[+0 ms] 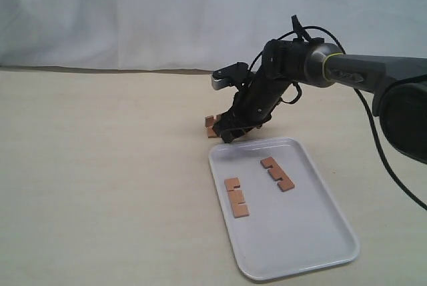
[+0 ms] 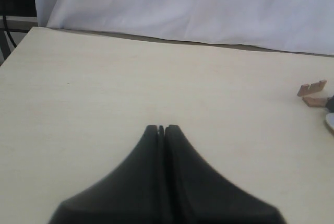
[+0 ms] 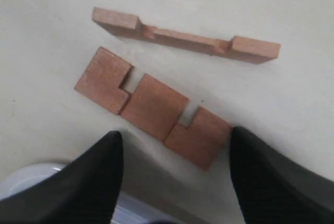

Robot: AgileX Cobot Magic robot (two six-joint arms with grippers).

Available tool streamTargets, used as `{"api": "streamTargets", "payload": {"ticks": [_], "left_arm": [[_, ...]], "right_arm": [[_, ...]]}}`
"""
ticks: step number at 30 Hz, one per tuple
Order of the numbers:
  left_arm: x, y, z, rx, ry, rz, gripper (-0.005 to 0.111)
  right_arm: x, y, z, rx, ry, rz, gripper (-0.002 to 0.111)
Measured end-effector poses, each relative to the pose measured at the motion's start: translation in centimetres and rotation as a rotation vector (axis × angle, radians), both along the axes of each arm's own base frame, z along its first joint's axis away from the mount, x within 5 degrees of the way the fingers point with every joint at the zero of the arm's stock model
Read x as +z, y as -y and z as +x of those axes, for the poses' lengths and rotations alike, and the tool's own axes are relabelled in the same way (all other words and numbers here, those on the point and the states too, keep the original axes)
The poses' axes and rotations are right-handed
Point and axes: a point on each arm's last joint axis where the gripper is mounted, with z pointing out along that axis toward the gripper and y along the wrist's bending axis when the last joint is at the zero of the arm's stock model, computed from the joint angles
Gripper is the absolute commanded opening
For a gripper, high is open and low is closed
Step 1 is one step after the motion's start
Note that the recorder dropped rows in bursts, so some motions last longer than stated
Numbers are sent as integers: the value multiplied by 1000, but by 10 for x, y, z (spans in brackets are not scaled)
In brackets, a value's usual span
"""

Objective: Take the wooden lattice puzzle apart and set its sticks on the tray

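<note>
**Desk:** What are you getting from the left arm?

**Me:** I'm watching the left gripper [image 2: 161, 128] hovering over the table [image 2: 104, 78]. Its fingers are pressing together and gripping nothing. The loose sticks are lying well away from it, off to one side.

**Desk:** And the puzzle?

**Me:** It's lying in four separate pieces. Two are sitting on the table right at the right gripper [image 3: 174, 132], which I'm holding partly open. The flat stick [image 3: 154, 106] is lying between its fingers [image 3: 99, 177], with its notches facing away from the gripper. One end is sitting right by a fingertip, and I can't tell whether they're touching. The edge-up stick [image 3: 185, 41] is standing just past the fingertips, apart from the flat one.

**Desk:** Where's the tray sitting?

**Me:** The tray [image 1: 320, 233] is lying on the wrist side of the right gripper, with one corner close behind the fingers. The third stick [image 1: 236, 197] and the fourth stick [image 1: 277, 173] are resting flat inside it, apart from each other and clear of the gripper
</note>
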Motion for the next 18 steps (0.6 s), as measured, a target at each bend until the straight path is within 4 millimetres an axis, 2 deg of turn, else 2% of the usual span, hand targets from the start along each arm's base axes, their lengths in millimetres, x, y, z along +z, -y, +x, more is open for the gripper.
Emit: {"api": "streamTargets", "payload": {"ticks": [8, 13, 18], "left_arm": [[0, 0, 0, 0, 0, 0, 0], [0, 0, 0, 0, 0, 0, 0], [0, 0, 0, 0, 0, 0, 0]], "right_arm": [[6, 1, 5, 36, 38, -28, 57], [7, -2, 5, 137, 71, -68, 57], [8, -13, 6, 185, 117, -78, 65]]}}
